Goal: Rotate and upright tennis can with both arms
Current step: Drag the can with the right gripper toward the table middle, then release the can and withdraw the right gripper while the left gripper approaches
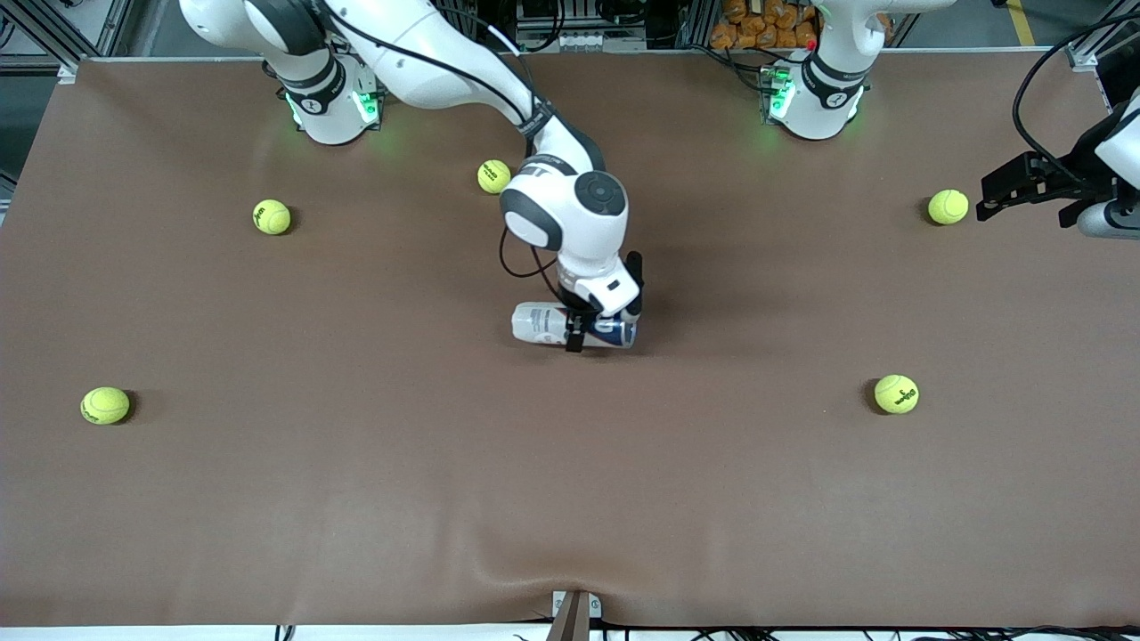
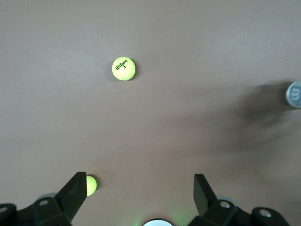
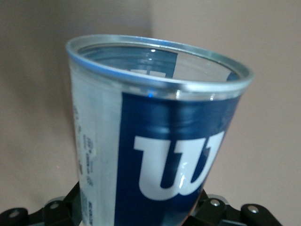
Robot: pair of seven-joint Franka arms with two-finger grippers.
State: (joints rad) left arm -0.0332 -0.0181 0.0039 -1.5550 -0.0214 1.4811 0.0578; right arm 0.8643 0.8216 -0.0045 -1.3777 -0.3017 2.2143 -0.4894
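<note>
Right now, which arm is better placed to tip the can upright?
The right. The right gripper is shut on the tennis can, which lies on its side mid-table. The left gripper hangs open at the left arm's end of the table, over a tennis ball, and holds nothing.

Wide brown worktop [image 1: 267,499] filling most of the frame, a slight wrinkle at its lower centre edge, metal frame rails [image 1: 53,36] in the upper left corner, orange items [image 1: 766,22] at top centre-right, grey floor [image 1: 971,22] along the top, even overhead light
</note>
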